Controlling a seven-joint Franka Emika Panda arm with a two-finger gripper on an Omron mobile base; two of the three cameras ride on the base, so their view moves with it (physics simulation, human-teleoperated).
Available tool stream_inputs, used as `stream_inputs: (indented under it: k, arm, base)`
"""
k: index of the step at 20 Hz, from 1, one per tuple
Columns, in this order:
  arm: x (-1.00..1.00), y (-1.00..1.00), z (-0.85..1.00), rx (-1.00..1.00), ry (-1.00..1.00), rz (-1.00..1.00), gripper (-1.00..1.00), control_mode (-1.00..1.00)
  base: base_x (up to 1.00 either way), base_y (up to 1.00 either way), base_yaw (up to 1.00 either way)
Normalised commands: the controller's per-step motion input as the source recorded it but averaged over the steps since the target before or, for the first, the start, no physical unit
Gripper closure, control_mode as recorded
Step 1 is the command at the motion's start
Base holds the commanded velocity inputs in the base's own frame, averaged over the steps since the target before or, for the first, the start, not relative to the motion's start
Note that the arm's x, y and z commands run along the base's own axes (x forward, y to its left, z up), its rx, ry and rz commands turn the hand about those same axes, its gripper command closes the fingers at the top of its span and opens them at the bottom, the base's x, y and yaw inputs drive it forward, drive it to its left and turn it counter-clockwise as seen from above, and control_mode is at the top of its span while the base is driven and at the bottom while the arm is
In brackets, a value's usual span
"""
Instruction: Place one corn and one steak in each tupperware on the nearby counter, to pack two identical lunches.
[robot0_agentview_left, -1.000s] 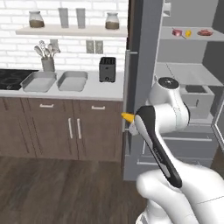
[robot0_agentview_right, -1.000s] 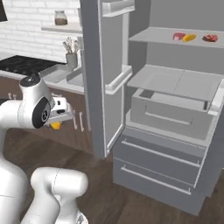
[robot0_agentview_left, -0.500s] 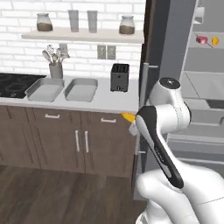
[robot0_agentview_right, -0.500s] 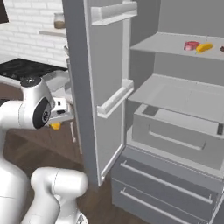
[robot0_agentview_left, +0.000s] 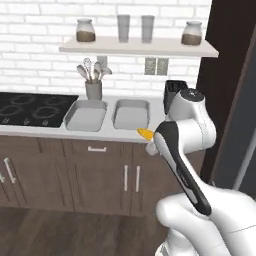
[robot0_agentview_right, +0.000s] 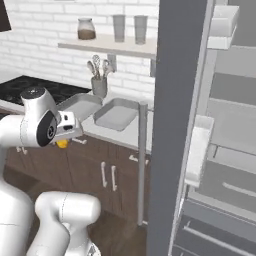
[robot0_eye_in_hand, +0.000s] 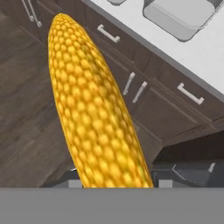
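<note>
Yellow corn gripped lengthwise in the jaws, trays on the worktop well ahead and beyond the tip: carry level, lower into one tray before releasing.

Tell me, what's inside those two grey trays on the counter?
Nothing that I can see. Both tupperware trays, the left one and the right one, show bare grey bottoms. Their near walls hide a strip of each floor.
</note>
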Motion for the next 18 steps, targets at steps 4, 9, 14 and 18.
stream_inputs:
  k: [4, 9, 14, 18]
  arm:
    - [0.0, 0.0, 0.0, 0.0, 0.0, 0.0, 1.0, 1.0]
    - [0.0, 0.0, 0.0, 0.0, 0.0, 0.0, 1.0, 1.0]
    - [0.0, 0.0, 0.0, 0.0, 0.0, 0.0, 1.0, 1.0]
    - [0.69, -0.57, -0.53, 0.0, 0.06, -0.08, 1.0, -1.0]
  base:
    - [0.94, 1.0, -0.4]
    - [1.0, 0.84, -0.5]
    - [0.96, 0.26, -0.43]
    - [0.23, -0.13, -0.06]
